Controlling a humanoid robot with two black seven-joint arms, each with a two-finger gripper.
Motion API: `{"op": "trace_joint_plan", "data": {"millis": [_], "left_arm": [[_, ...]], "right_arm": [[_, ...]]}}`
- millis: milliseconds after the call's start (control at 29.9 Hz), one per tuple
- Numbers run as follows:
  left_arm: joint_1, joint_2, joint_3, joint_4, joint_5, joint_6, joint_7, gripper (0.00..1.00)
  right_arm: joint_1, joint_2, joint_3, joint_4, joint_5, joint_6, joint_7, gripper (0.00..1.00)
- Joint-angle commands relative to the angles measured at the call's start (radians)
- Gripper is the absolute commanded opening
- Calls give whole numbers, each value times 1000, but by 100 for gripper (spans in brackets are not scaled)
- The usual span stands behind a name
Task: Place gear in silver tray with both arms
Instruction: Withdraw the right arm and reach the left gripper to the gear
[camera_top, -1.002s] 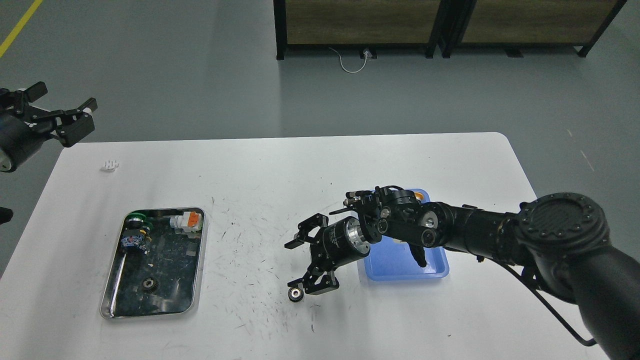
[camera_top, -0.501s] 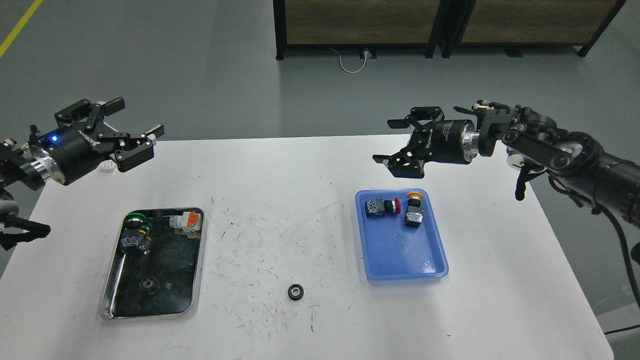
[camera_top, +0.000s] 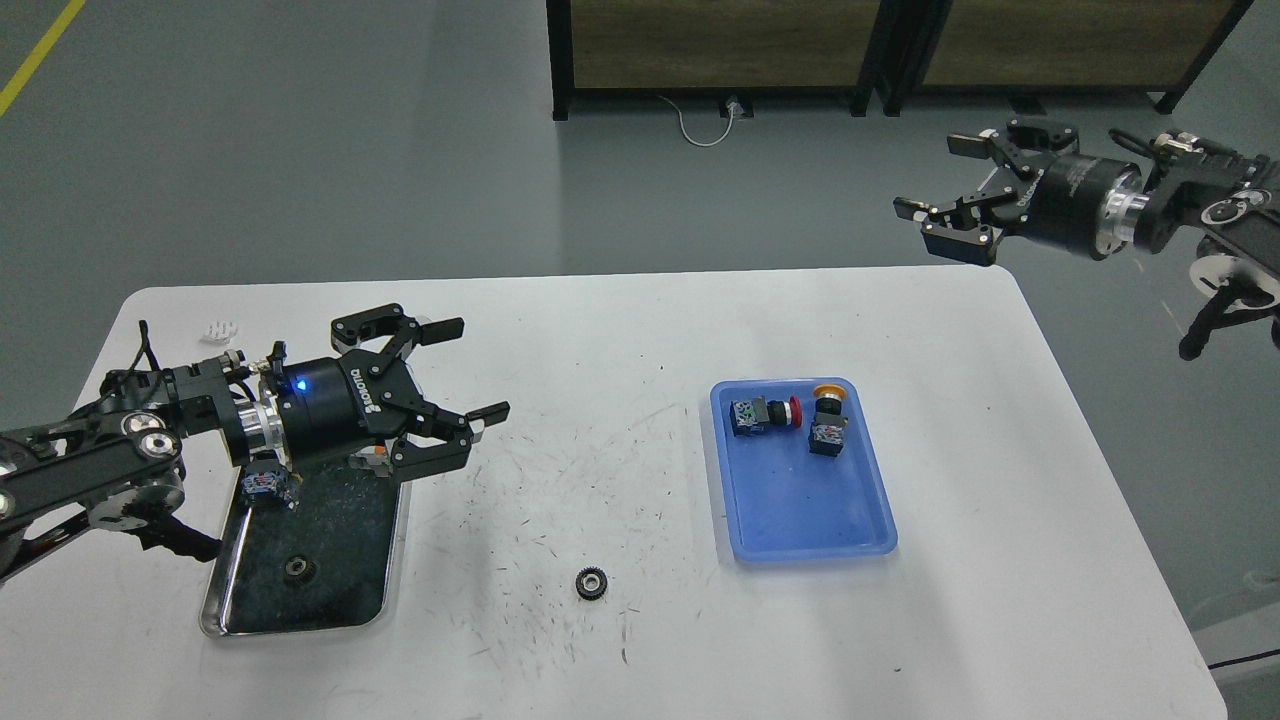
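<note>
A small black gear (camera_top: 591, 583) lies on the white table (camera_top: 620, 340), between the two trays and near the front. The silver tray (camera_top: 215, 615) sits at the left front; a second small gear (camera_top: 298, 569) and a blue and black part (camera_top: 266, 485) lie in it. My left gripper (camera_top: 468, 370) is open and empty above the tray's far right corner, hiding the tray's back end. My right gripper (camera_top: 935, 180) is open and empty, raised beyond the table's far right corner.
A blue plastic tray (camera_top: 800, 520) at the right middle holds two push-button switches (camera_top: 765, 413) (camera_top: 828, 422). A small white part (camera_top: 220, 328) lies near the far left edge. Dark cabinets (camera_top: 720, 50) stand behind on the floor.
My right gripper let go of the gear on the table, then rose and pulled back to the far right. My left arm came in from the far left over the silver tray.
</note>
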Motion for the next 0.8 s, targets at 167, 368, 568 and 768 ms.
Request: {"op": "trace_joint_plan", "data": {"millis": [167, 368, 568, 768], "left_arm": [[87, -176, 67, 31, 100, 64, 8, 97], [134, -282, 94, 121, 123, 142, 16, 98], [174, -356, 125, 189, 123, 225, 14, 98], [215, -397, 128, 272, 121, 237, -1, 98]], "right_arm": [[1, -27, 1, -3, 1, -9, -2, 91], [2, -21, -1, -29, 1, -10, -5, 91], [2, -20, -1, -32, -1, -12, -7, 91], [1, -21, -2, -32, -1, -13, -7, 92]]}}
